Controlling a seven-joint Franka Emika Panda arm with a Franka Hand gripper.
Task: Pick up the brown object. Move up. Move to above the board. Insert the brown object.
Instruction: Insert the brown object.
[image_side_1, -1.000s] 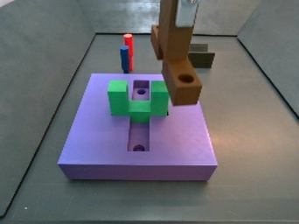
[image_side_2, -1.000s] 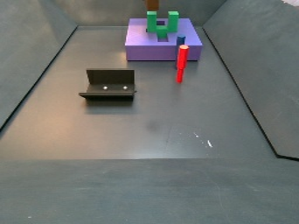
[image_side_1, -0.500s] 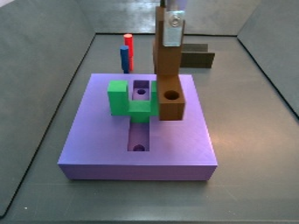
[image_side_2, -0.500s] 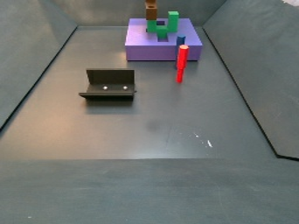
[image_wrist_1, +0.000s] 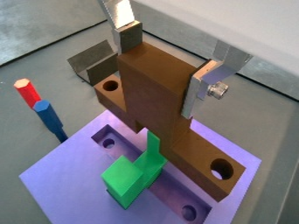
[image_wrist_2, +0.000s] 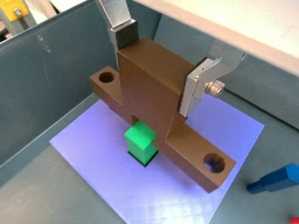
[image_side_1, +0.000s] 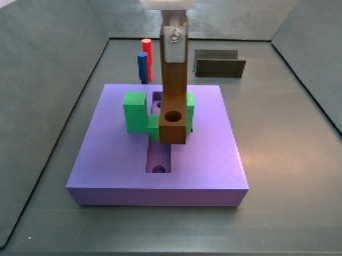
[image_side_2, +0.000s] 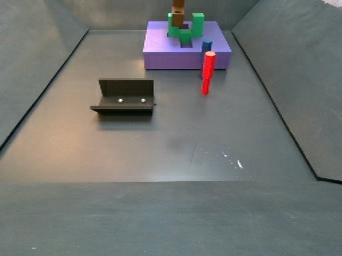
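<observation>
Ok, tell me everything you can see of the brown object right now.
The brown object is an orange-brown, wood-looking bar crossed by a thicker block part, with a round hole near each end of the crosspiece in both wrist views. It stands upright, clamped by the hand, silver fingers on opposite faces. It hangs over the lavender board, beside the green block; whether it touches the slot is unclear.

1. One claw (image_side_1: 173, 42) is hanging over the board, gripping the bar.
2. One brown object (image_side_1: 174, 110) is showing.
3. One board (image_side_1: 201, 165) is lying flat.
4. One green U-shaped block (image_side_1: 136, 110) is sitting there.
5. One fixture (image_side_2: 124, 97) is standing.
6. One red peg (image_side_2: 209, 72) and one blue peg (image_wrist_1: 51, 119) are standing.
</observation>
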